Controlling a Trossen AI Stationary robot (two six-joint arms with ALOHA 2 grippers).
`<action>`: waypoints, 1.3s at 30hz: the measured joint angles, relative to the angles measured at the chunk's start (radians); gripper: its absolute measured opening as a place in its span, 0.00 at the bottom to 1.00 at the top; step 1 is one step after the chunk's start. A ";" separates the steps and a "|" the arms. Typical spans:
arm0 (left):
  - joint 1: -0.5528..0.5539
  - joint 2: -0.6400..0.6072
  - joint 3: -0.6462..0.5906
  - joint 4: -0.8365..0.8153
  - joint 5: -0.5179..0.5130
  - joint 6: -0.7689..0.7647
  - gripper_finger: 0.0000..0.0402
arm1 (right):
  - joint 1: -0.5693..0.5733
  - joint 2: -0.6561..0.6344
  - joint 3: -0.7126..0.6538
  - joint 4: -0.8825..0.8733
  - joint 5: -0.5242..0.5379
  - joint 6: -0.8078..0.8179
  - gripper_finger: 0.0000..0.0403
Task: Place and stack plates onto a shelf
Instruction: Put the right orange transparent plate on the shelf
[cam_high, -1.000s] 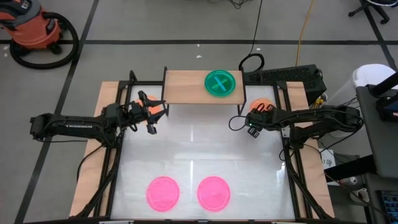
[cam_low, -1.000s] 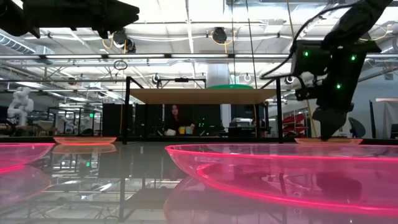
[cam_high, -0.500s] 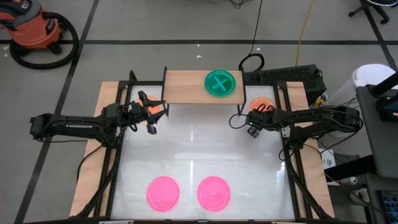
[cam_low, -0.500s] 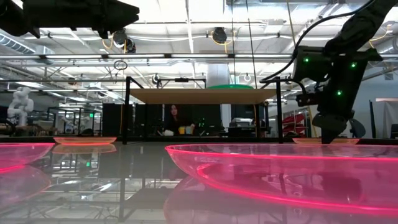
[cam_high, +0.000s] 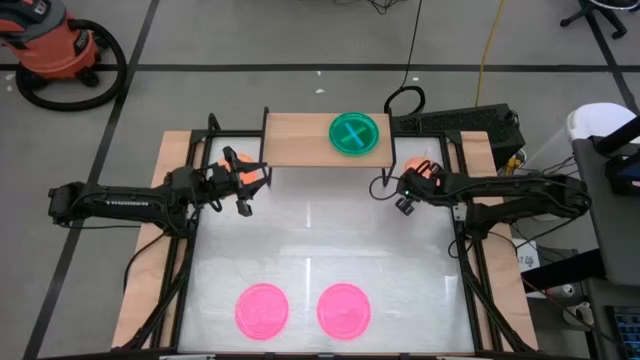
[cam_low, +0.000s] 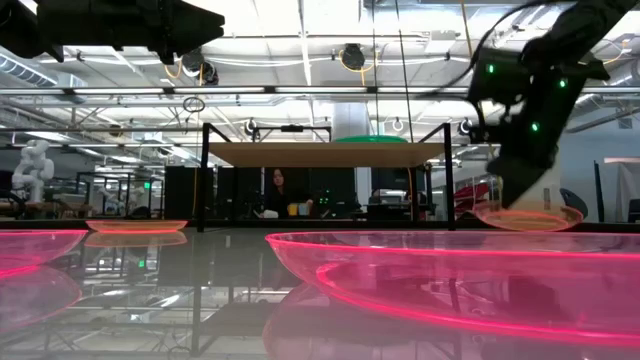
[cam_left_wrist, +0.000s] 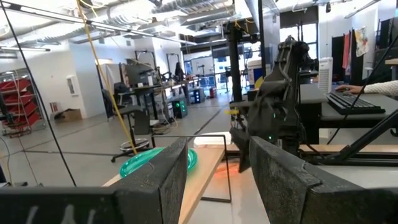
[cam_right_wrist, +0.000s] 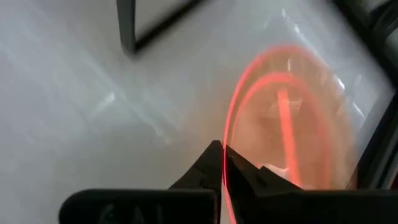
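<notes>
Inventory as you had it, operator, all placed from the shelf (cam_high: 322, 138).

- Shelf: light-wood board on thin black legs, at the far edge of the white tabletop (cam_high: 320, 240).
- Green plates (cam_high: 354, 132): stood on the shelf's right half; from above you could not tell how many lay in the stack.
- Right orange plate (cam_high: 421, 166): just off the shelf's right end. In the low view it hung tilted and clear of the tabletop, with its rim pinched in your right end effector (cam_high: 408, 186). The right wrist view showed the two fingers (cam_right_wrist: 214, 163) closed on that rim.
- Left orange plate (cam_high: 232, 162): just off the shelf's left end, mostly hidden from above by the arm; in the low view it lay flat on the tabletop.
- Left end effector (cam_high: 248, 188): hovered by the shelf's left front corner, above the left orange plate, fingers (cam_left_wrist: 163, 180) spread and holding nothing.
- Two pink plates (cam_high: 262, 310) (cam_high: 343, 310): lay side by side on the tabletop, well away from the shelf, at the near edge.
</notes>
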 joint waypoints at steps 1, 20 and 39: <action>0.000 0.000 0.000 0.000 0.000 0.000 0.45 | 0.000 -0.021 0.012 0.000 0.001 0.001 0.00; 0.000 0.000 0.000 0.000 0.000 -0.003 0.45 | 0.007 -0.223 0.256 0.138 0.113 -0.086 0.00; 0.000 0.000 0.000 0.001 0.000 0.013 0.45 | 0.048 0.379 0.673 0.737 -0.156 -0.621 0.00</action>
